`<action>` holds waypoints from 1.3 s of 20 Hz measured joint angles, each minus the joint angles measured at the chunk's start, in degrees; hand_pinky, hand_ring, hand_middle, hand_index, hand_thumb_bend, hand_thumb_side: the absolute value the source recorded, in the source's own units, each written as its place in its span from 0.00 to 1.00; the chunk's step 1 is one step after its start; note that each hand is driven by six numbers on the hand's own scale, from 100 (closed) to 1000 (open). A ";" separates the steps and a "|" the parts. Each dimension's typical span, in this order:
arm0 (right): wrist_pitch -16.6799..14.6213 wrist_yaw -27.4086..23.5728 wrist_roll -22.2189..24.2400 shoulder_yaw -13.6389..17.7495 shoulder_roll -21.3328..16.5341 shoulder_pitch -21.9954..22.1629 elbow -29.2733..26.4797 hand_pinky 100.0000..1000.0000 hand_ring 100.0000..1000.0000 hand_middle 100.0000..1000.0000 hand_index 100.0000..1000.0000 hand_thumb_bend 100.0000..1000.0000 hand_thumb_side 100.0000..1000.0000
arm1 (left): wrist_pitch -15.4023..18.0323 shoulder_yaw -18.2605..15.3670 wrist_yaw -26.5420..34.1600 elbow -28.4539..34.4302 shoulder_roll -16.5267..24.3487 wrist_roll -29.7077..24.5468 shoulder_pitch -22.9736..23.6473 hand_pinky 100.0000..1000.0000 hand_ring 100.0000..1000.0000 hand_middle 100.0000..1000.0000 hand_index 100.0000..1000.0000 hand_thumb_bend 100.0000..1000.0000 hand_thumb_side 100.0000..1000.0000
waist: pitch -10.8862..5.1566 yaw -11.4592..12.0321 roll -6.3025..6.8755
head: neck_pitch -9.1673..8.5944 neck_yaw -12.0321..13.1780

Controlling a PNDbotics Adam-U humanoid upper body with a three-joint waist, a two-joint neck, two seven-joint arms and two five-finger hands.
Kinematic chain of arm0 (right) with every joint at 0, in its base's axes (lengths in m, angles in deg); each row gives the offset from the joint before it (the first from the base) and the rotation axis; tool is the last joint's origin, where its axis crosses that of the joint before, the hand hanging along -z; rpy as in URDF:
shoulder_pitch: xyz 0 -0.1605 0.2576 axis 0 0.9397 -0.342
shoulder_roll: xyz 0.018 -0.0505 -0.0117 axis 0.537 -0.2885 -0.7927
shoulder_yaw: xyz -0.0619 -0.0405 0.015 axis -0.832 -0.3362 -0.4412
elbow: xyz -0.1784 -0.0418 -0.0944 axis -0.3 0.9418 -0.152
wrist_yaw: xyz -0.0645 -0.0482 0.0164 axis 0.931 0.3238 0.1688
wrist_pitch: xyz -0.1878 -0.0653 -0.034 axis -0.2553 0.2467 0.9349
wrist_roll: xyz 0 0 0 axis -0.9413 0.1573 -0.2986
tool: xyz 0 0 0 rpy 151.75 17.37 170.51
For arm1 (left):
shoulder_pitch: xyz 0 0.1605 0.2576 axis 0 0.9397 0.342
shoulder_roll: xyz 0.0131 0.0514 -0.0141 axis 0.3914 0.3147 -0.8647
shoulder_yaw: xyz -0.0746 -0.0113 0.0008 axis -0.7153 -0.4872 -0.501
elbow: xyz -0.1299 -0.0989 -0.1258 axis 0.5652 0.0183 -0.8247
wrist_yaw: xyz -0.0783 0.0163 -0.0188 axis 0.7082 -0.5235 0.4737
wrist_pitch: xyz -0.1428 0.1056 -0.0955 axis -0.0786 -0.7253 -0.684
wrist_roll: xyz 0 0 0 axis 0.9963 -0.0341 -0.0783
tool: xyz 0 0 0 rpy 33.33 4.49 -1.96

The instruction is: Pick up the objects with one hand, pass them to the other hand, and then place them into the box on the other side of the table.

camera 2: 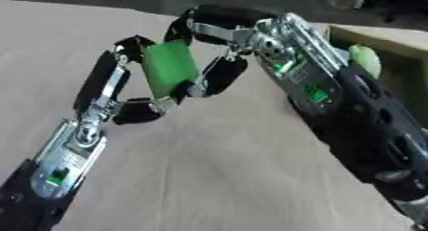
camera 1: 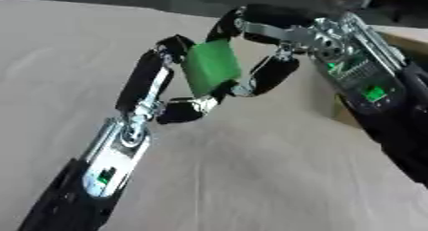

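The left hand [camera 1: 159,89] comes up from the bench's near left corner, its fingers curled round a green block [camera 1: 211,68]: one long finger runs up the block's left side and a shorter one hooks under its lower end. The right hand [camera 1: 280,44] reaches in from the right side, and its fingers close on the same block from the other side, one arching over the top edge and another pressing against the lower right edge. So the block is pinched between both hands at once, held up above the bench [camera 1: 251,177] rather than resting on it, tilted with its upper end leaning toward the left. It hangs over the middle of the bench, nearer the far edge than the near one.

Outward from the right hand, along the bench's right edge, stands an open box [camera 2: 393,41] with pale walls and a dark inside. A pale green, rounded thing [camera 2: 365,58] shows inside it, partly hidden behind the right forearm. The bench surface is a plain light wood colour.
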 measured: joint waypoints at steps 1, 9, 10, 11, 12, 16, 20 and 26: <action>0.07 -0.03 -0.06 0.03 -0.01 0.00 -0.01 0.82 0.74 0.42 0.55 0.03 0.05 | -0.10 0.00 -0.19 -0.01 -0.01 -0.31 0.00 0.66 0.68 0.64 0.82 0.31 0.03 | 0.00 -0.01 0.01 | 0.00 -0.03; 0.47 -0.53 -0.41 0.21 -0.08 -0.02 -0.40 0.82 0.74 0.41 0.54 0.04 0.03 | -0.72 0.37 -0.96 -0.54 -0.06 -2.62 0.00 0.66 0.68 0.63 0.81 0.21 0.00 | -0.01 -0.07 0.28 | 0.01 -0.27; 0.47 -0.53 -0.41 0.21 -0.12 0.00 -0.40 0.82 0.74 0.41 0.54 0.04 0.03 | -0.73 0.37 -0.96 -0.54 -0.06 -2.89 0.01 0.66 0.68 0.63 0.81 0.19 0.00 | -0.01 -0.08 0.29 | 0.02 -0.29; 0.49 -0.54 -0.42 0.21 -0.13 0.02 -0.40 0.82 0.74 0.41 0.54 0.05 0.03 | -0.78 0.37 -0.96 -0.54 -0.06 -3.14 0.01 0.66 0.68 0.63 0.81 0.20 0.00 | -0.01 -0.08 0.29 | 0.02 -0.30; 0.51 -0.55 -0.43 0.21 -0.15 0.06 -0.40 0.82 0.74 0.41 0.54 0.04 0.03 | -0.79 0.37 -0.95 -0.54 -0.06 -3.41 0.01 0.66 0.68 0.63 0.81 0.20 0.00 | -0.01 -0.08 0.30 | 0.02 -0.31; 0.77 -1.01 -0.54 0.32 -0.33 0.24 -0.42 0.82 0.74 0.41 0.54 0.04 0.02 | -1.04 0.35 -0.95 -0.49 -0.06 -3.97 0.05 0.66 0.68 0.62 0.80 0.22 0.00 | -0.02 -0.15 0.33 | 0.02 -0.33; 1.45 -2.31 -0.92 0.91 -1.14 0.51 -1.59 0.82 0.74 0.41 0.54 0.02 0.01 | -1.55 0.12 -0.96 -0.45 0.10 -3.78 0.39 0.65 0.67 0.62 0.80 0.24 0.00 | -0.05 -0.42 0.39 | 0.02 -0.42; 4.87 -6.67 -3.58 6.29 -5.11 2.40 -6.42 0.84 0.76 0.42 0.56 0.00 0.00 | -2.98 -1.16 -0.68 -1.35 3.13 -3.27 2.00 0.65 0.67 0.61 0.80 0.26 0.00 | -0.09 -0.86 0.90 | 0.04 -1.15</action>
